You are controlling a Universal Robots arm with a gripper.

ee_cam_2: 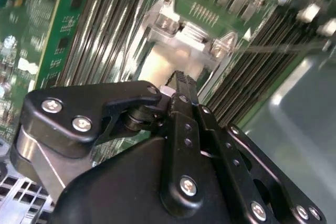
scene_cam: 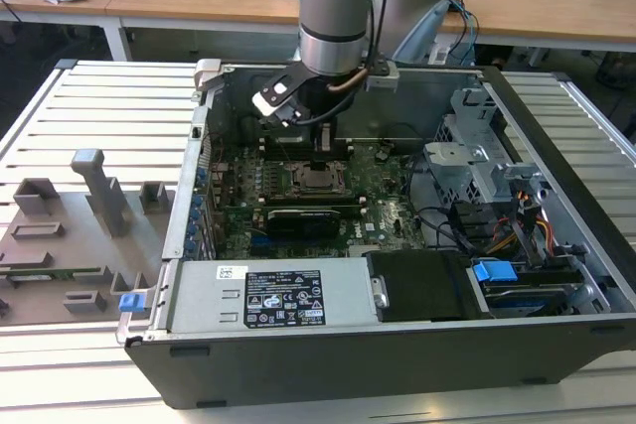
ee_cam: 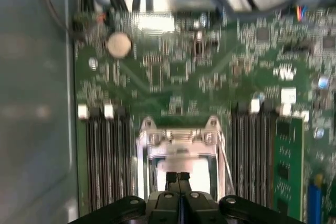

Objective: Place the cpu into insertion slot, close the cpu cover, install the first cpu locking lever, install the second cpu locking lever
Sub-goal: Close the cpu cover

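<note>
Inside the open computer case (scene_cam: pixel 194 196), the insertion slot (scene_cam: pixel 318 181) sits mid-motherboard, directly under my gripper (scene_cam: pixel 320 154). In the first wrist view the cpu (ee_cam: pixel 199 169) shows as a pale silver square, and the cpu cover (ee_cam: pixel 178 137) lies around it as a silvery frame. My gripper (ee_cam: pixel 178 178) is shut, its two narrow fingertips pressed together with nothing between them. They hover at or just above the cpu's top. The second wrist view shows the gripper (ee_cam_2: pixel 181 77) tip over the cpu (ee_cam_2: pixel 157 66), with the cover (ee_cam_2: pixel 191 32) beyond. A thin metal rod (ee_cam: pixel 224 156) runs beside the socket.
Memory slots (ee_cam: pixel 105 156) flank the socket on both sides. A black expansion card (scene_cam: pixel 313 217) lies just in front of it. The power supply (scene_cam: pixel 268 295), cables and a drive cage (scene_cam: pixel 477 156) crowd the case. A grey fixture board (scene_cam: pixel 79 225) lies at the exterior view's left.
</note>
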